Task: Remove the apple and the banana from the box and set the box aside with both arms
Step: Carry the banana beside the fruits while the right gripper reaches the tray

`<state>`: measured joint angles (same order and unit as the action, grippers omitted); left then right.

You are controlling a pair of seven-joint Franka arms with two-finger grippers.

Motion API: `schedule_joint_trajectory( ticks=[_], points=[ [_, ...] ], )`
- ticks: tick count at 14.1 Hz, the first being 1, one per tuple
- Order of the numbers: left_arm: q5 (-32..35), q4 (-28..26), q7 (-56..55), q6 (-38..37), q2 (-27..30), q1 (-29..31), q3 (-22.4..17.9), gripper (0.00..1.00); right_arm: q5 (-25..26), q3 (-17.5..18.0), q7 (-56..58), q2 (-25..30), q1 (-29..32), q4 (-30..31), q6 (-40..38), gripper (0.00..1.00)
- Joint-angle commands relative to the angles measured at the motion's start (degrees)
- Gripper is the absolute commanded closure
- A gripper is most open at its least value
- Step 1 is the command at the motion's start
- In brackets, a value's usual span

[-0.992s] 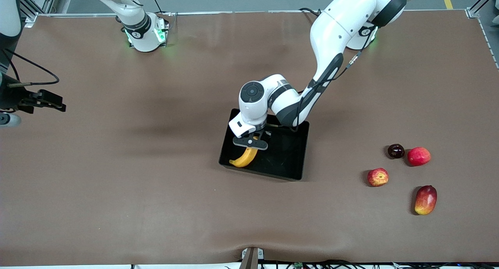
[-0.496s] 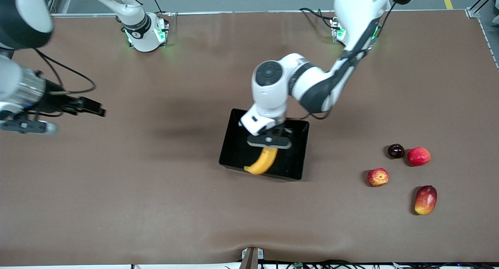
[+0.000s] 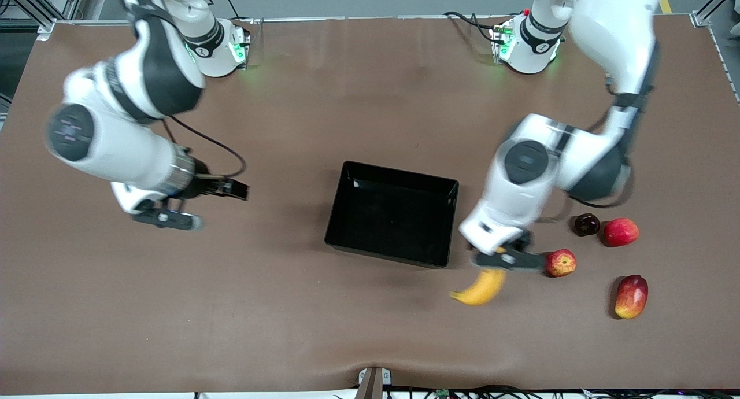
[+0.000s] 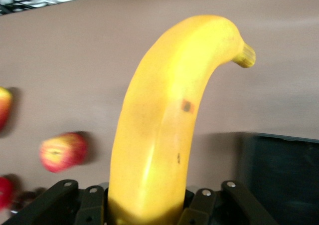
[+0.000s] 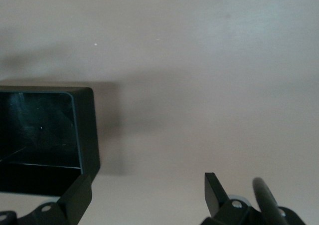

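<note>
My left gripper (image 3: 507, 261) is shut on the yellow banana (image 3: 481, 288) and holds it in the air over bare table, between the black tray (image 3: 347, 211) and the apple (image 3: 560, 262). In the left wrist view the banana (image 4: 169, 120) stands up out of the left gripper (image 4: 147, 207), with the apple (image 4: 62, 151) and the tray's edge (image 4: 284, 175) on either side. The tray is empty. My right gripper (image 3: 166, 219) is open and empty over the table toward the right arm's end. In the right wrist view the right gripper (image 5: 144, 200) faces the tray's corner (image 5: 85, 130).
A dark purple round fruit (image 3: 587, 224) and a plain red round fruit (image 3: 621, 232) lie beside each other, farther from the front camera than the apple. An oval red-and-yellow mango (image 3: 631, 296) lies nearer to the camera.
My left gripper lifted the banana out of the tray and carried it toward the left arm's end, near the apple. My right arm swung in from the table's end toward the tray.
</note>
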<state>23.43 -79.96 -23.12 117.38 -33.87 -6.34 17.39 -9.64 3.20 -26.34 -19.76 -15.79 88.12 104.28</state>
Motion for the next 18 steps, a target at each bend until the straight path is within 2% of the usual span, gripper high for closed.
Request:
schedule_joint_trajectory(
  ticks=[1, 3, 6, 8, 10, 11, 12, 14, 15, 18],
  points=[
    [-0.5, -2.0, 13.0, 0.8, 0.4, 9.1, 0.7, 1.0, -0.6, -0.6, -2.8, -5.4, -4.8, -2.3, 5.0, 0.0],
    [-0.5, -2.0, 21.9, 3.5, -1.5, 15.5, 0.7, 1.0, -0.7, -0.6, -4.1, -8.5, -7.4, -2.3, 8.9, 0.0],
    [-0.5, -2.2, 31.8, 8.7, -5.2, 22.8, 0.7, 1.0, 0.5, -0.7, -14.2, -13.3, -13.3, -2.3, 14.9, 0.0],
    [-0.6, -2.5, 35.0, 12.0, -8.0, 25.8, 0.7, 1.0, 0.6, -0.7, -14.6, -16.1, -14.5, -2.2, 17.1, 0.13],
    [-0.6, -2.6, 35.0, 14.4, -9.9, 27.0, 0.7, 1.0, 0.8, -0.7, -14.9, -18.5, -16.6, -2.2, 18.4, 0.39],
    [-0.6, -2.6, 35.0, 15.5, -10.6, 27.5, 0.7, 1.0, 0.8, -0.7, -14.4, -18.9, -16.8, -2.1, 20.2, 0.49],
    [-0.8, -2.6, 35.0, 16.5, -11.2, 27.6, 0.7, 1.0, 1.4, -0.7, -14.3, -19.1, -16.8, -1.7, 21.5, 0.61],
    [-5.9, -2.5, 34.9, 16.8, -12.1, 27.5, 0.6, 1.0, 3.3, -0.7, -14.1, -19.8, -16.8, -1.8, 21.6, 0.95],
    [-7.9, -2.6, 35.0, 16.8, -12.4, 27.4, 0.6, 1.0, 3.3, -0.7, -14.2, -20.0, -16.9, -1.9, 21.7, 1.0],
    [-8.5, -2.7, 34.6, 16.7, -13.4, 26.9, 0.6, 1.0, 3.3, -0.7, -13.8, -19.9, -16.6, -2.2, 21.2, 1.0]
  ],
)
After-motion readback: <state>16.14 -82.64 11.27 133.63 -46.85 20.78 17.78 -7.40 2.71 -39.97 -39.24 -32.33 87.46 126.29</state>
